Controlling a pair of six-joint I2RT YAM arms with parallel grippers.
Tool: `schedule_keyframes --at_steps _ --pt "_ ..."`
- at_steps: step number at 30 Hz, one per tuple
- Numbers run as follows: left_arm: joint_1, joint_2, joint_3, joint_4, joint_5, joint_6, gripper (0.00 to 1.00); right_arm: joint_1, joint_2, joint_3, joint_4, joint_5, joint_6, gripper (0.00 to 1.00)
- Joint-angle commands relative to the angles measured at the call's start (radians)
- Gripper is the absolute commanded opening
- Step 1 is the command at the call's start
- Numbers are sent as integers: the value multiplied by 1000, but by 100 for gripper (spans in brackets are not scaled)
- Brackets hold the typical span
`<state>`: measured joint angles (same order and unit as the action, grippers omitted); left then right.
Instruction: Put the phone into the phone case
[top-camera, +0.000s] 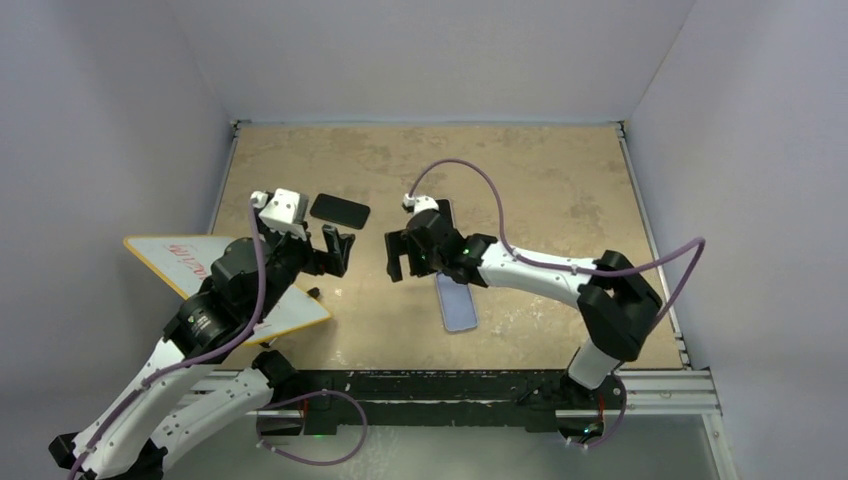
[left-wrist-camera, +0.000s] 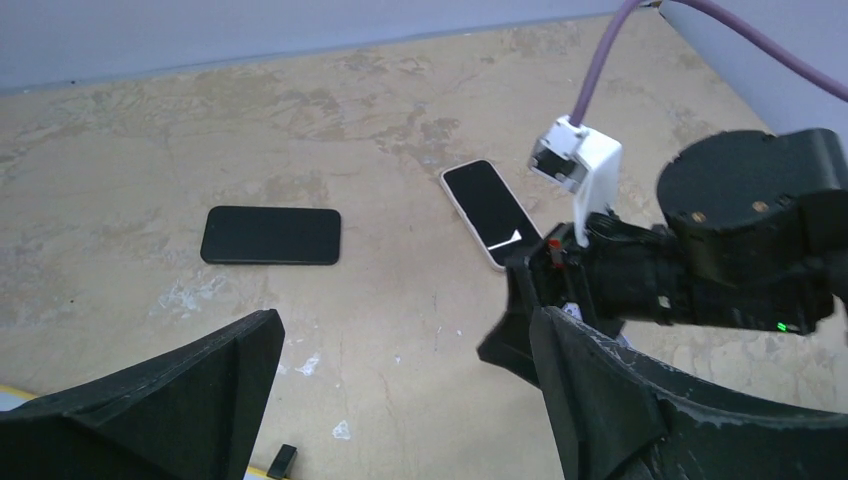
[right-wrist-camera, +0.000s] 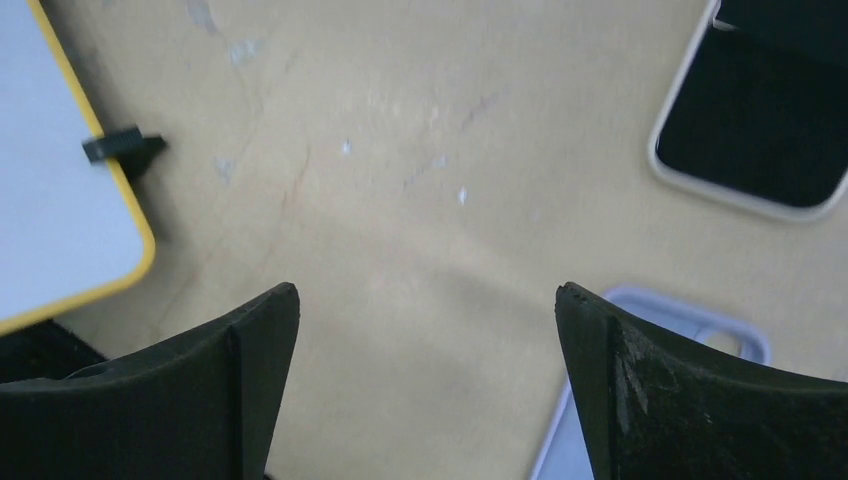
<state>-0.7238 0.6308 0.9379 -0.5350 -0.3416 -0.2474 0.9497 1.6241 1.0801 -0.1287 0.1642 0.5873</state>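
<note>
A phone with a black screen and a white rim (left-wrist-camera: 490, 212) lies on the table; it also shows in the right wrist view (right-wrist-camera: 745, 150) and, partly under the right arm, in the top view (top-camera: 445, 208). A pale blue phone case (top-camera: 457, 302) lies nearer, its edge showing in the right wrist view (right-wrist-camera: 690, 335). A flat black phone-shaped slab (top-camera: 340, 210) lies at the back left, also seen in the left wrist view (left-wrist-camera: 270, 236). My left gripper (top-camera: 340, 245) (left-wrist-camera: 405, 330) is open and empty. My right gripper (top-camera: 393, 258) (right-wrist-camera: 428, 295) is open and empty, facing it above bare table.
A whiteboard with a yellow edge (top-camera: 200, 270) lies at the left under the left arm, its corner also in the right wrist view (right-wrist-camera: 60, 200). A small black cap (top-camera: 313, 292) (right-wrist-camera: 125, 148) sits beside it. Grey walls enclose the table.
</note>
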Motion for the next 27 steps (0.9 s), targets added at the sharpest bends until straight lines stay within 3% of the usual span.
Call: schedule_keyframes --at_steps 1,5,15,21,27 --pt "3 -32 1 24 -24 -15 100 -61 104 110 140 -44 -176 99" --pt "3 -42 -2 30 -26 -13 100 -112 232 222 242 -149 -300 99" --pt "2 -58 -4 33 -22 -13 100 -132 505 474 405 -226 -535 99" --pt "3 -75 -5 29 -22 -15 100 -135 679 702 332 -317 -579 99" --pt "3 -85 -10 30 -20 -15 100 -137 864 960 245 -305 -657 99"
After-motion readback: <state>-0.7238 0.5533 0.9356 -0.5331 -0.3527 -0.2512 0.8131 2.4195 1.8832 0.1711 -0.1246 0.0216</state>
